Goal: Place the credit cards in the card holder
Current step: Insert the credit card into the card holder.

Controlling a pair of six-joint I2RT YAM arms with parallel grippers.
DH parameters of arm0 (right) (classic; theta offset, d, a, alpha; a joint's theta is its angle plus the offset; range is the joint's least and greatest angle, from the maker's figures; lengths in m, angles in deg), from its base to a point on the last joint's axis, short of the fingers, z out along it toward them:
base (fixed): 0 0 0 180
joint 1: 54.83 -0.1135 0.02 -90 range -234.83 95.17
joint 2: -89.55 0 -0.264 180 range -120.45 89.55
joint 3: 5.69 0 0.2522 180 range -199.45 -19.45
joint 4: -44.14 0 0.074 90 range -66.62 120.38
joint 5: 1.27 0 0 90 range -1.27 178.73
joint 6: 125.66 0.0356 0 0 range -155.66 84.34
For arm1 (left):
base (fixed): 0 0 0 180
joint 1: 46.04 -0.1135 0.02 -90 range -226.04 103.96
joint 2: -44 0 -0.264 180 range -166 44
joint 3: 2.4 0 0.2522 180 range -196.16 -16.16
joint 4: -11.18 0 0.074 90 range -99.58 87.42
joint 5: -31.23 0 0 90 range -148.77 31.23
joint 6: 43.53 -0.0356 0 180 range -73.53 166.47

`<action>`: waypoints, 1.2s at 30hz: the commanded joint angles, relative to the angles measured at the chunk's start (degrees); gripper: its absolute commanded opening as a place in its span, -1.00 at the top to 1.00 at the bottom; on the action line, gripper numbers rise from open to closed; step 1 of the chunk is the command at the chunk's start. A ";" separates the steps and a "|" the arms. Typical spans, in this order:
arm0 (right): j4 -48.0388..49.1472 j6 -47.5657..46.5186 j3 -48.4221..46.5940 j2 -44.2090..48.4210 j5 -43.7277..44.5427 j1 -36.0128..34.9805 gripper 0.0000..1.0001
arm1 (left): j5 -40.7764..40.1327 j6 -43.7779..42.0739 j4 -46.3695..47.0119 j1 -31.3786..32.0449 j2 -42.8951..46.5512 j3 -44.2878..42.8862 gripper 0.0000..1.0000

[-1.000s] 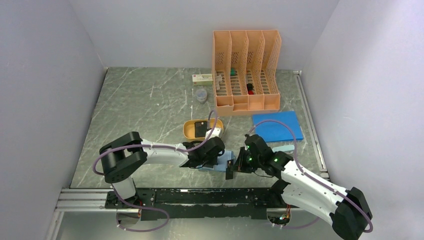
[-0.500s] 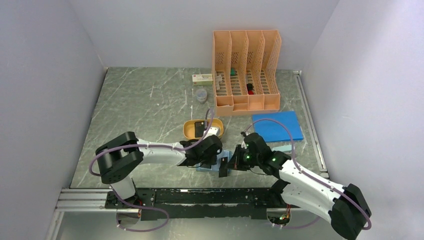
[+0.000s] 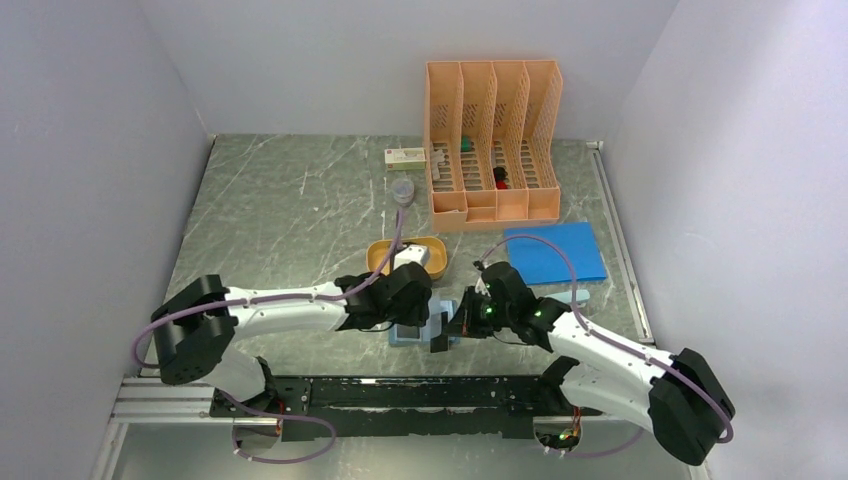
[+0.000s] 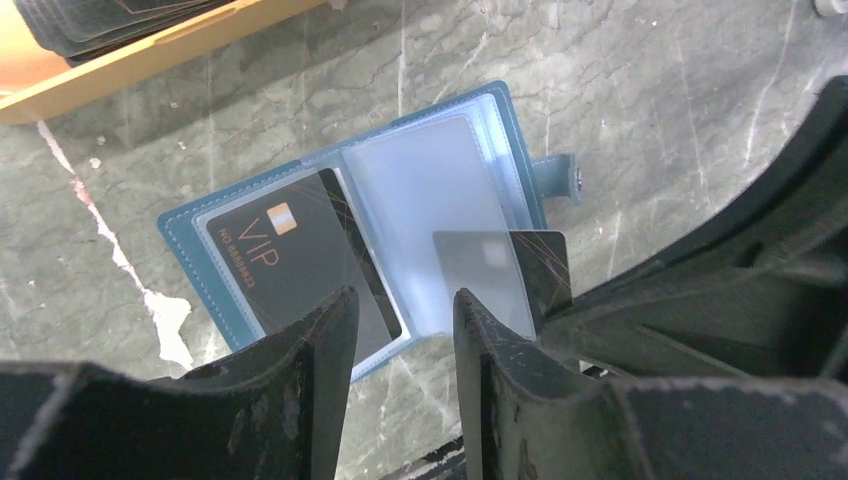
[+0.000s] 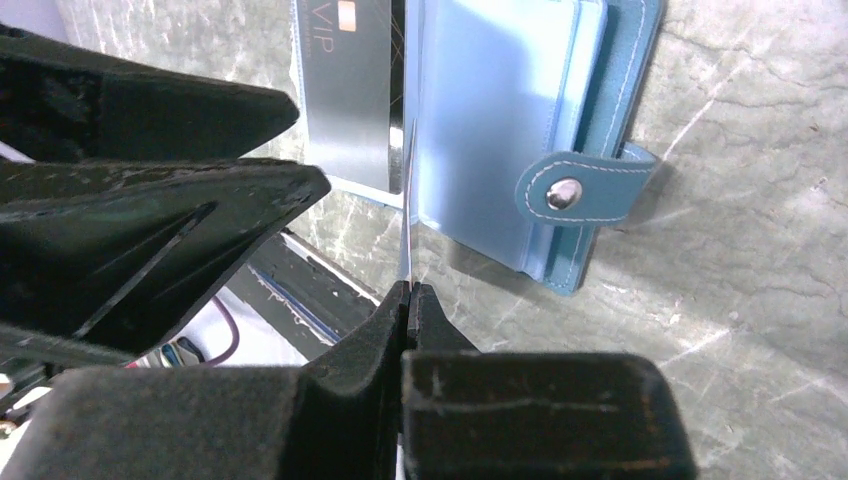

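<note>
The teal card holder (image 4: 500,120) lies open on the marble near the front edge, in the top view (image 3: 402,337) mostly under the arms. One dark credit card (image 4: 280,255) marked VIP sits in its left pocket. A second credit card (image 4: 545,265) has its end inside a clear right-hand pocket. My right gripper (image 5: 408,290) is shut on that card, seen edge-on (image 5: 408,190). My left gripper (image 4: 400,315) hovers over the holder's near edge, open with nothing between its fingers. More dark cards (image 4: 100,15) lie in the orange tray (image 4: 150,60).
The orange oval tray (image 3: 383,258) sits just behind the holder. A bright-blue sheet (image 3: 555,252) lies at the right. An orange file organizer (image 3: 490,145), a white box (image 3: 405,157) and a small cup (image 3: 402,190) stand at the back. The metal rail (image 3: 400,395) runs along the front.
My left gripper has opened and risen. My right gripper has moved left with the card, reaching the holder's right-hand pocket.
</note>
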 commanded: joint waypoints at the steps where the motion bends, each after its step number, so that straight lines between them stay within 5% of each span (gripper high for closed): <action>1: 3.45 -0.76 -2.09 -1.49 -1.57 -0.25 1.00 | -1.68 0.27 -3.27 -0.28 3.89 0.01 0.09; 11: 7.72 -1.26 -4.51 -8.19 -3.58 -1.30 1.00 | -2.86 1.52 -1.23 -0.26 9.09 3.74 0.11; 21: 10.43 -1.62 -4.97 -12.91 -4.17 -2.40 1.00 | -3.85 1.42 1.81 -1.28 3.10 3.93 0.25; 29: 3.26 -3.67 -5.66 -6.61 -1.92 -2.36 1.00 | -3.63 2.50 3.17 -5.11 -4.31 6.87 0.54; 36: 5.39 -2.10 -2.57 -4.65 -3.29 1.23 1.00 | -3.17 3.27 4.46 -5.25 -3.55 9.70 0.56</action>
